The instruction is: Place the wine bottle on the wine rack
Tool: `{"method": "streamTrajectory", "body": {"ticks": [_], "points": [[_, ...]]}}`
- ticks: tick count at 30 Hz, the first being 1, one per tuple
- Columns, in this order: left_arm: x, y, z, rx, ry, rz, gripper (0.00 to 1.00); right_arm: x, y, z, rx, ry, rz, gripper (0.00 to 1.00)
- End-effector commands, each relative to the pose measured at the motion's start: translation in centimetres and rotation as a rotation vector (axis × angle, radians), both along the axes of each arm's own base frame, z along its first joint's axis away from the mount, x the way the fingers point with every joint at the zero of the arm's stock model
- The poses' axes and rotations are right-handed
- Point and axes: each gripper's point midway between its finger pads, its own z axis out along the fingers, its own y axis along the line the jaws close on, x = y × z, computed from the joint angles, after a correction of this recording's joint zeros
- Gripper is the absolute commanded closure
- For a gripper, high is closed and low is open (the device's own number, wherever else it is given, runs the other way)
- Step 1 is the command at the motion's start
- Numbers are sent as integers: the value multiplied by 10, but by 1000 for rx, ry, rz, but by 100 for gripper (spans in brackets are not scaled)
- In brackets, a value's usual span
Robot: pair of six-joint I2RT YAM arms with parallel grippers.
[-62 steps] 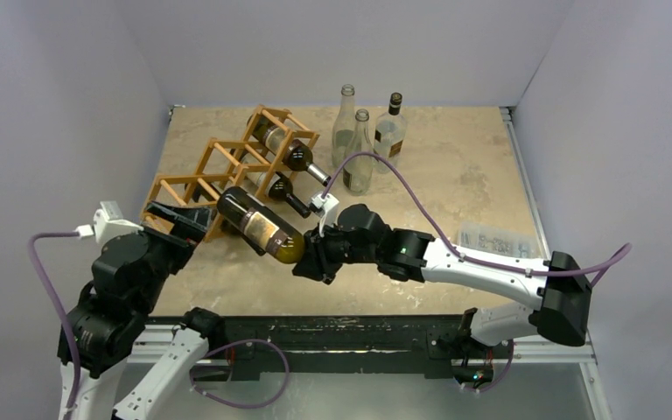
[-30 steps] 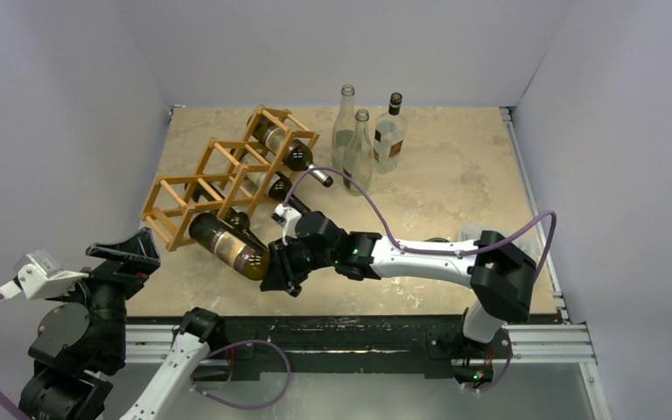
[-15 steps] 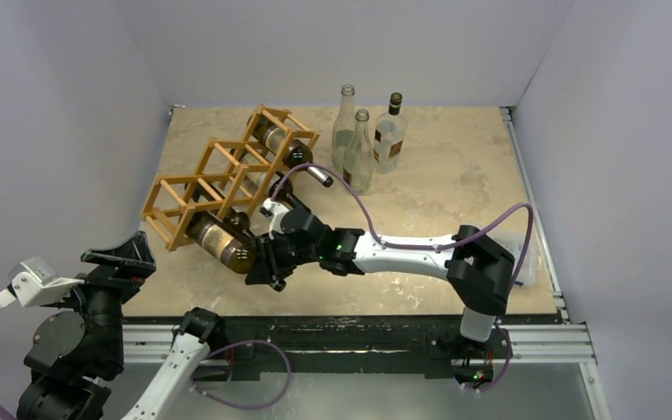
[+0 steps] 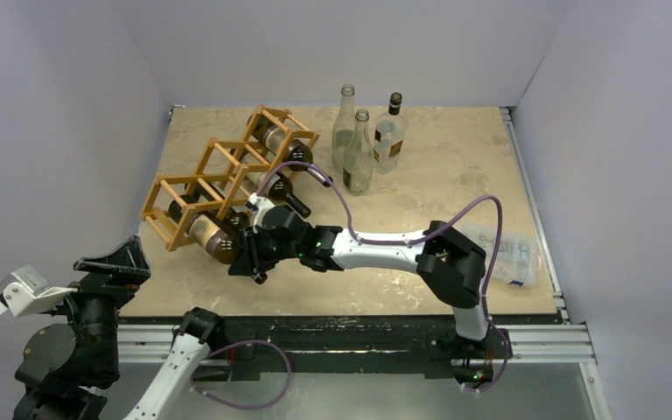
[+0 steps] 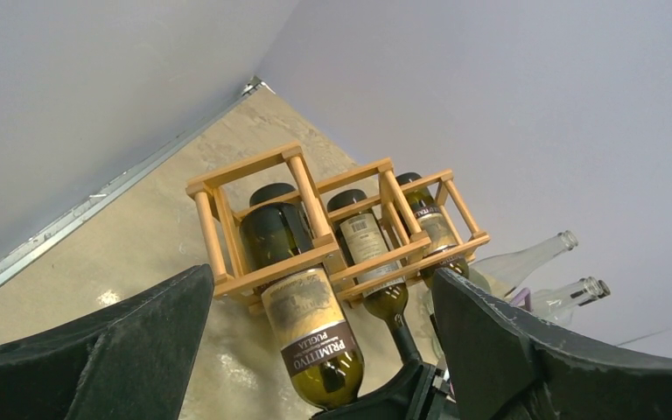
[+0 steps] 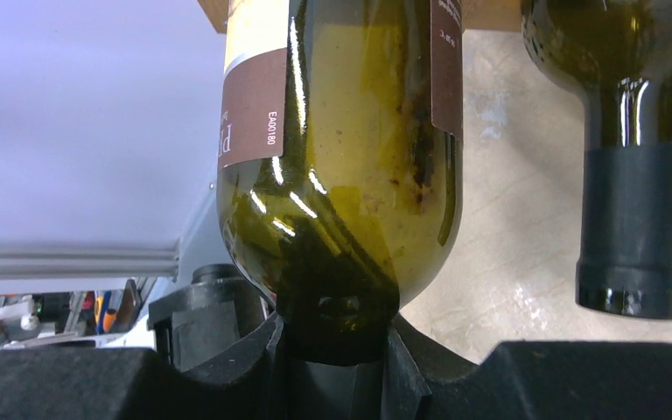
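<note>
The wine bottle (image 4: 213, 238), dark green with a tan and brown label, lies base-first in the front-left cell of the wooden wine rack (image 4: 197, 179), its shoulder and neck sticking out. My right gripper (image 4: 249, 254) is shut on its neck. In the right wrist view the bottle (image 6: 341, 157) fills the frame and its neck sits between the gripper (image 6: 337, 346) fingers. My left gripper (image 4: 114, 262) is open and empty at the near-left table corner. The left wrist view looks between the gripper (image 5: 319, 350) fingers at the rack (image 5: 245, 169) and the bottle (image 5: 311, 328).
Three more dark bottles (image 4: 282, 149) (image 4: 282, 192) lie in the rack's other cells. Two clear bottles (image 4: 345, 122) (image 4: 359, 156) and a black-capped one (image 4: 390, 129) stand at the back middle. A clear plastic box (image 4: 503, 249) lies at the right edge.
My right arm has pushed the bottle left and back into the rack's front-left cell. My left gripper has pulled back to the near-left corner.
</note>
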Motion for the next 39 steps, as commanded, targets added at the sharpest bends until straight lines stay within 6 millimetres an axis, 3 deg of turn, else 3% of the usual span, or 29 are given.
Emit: {"method": "streamTrajectory", "body": {"ticks": [1, 19, 28, 33, 39], "points": [[-15, 10, 8, 28, -30, 20, 5, 25, 29, 97, 274, -140, -64, 100], [-35, 22, 10, 44, -57, 46, 7, 53, 75, 103, 302, -176, -112, 100], [-39, 24, 7, 48, -54, 49, 7, 66, 92, 85, 258, -175, -144, 100], [-40, 25, 6, 52, -52, 53, 7, 70, 94, 81, 249, -177, -155, 89], [-41, 26, 5, 50, -52, 58, 8, 69, 89, 71, 222, -167, -164, 60]]}}
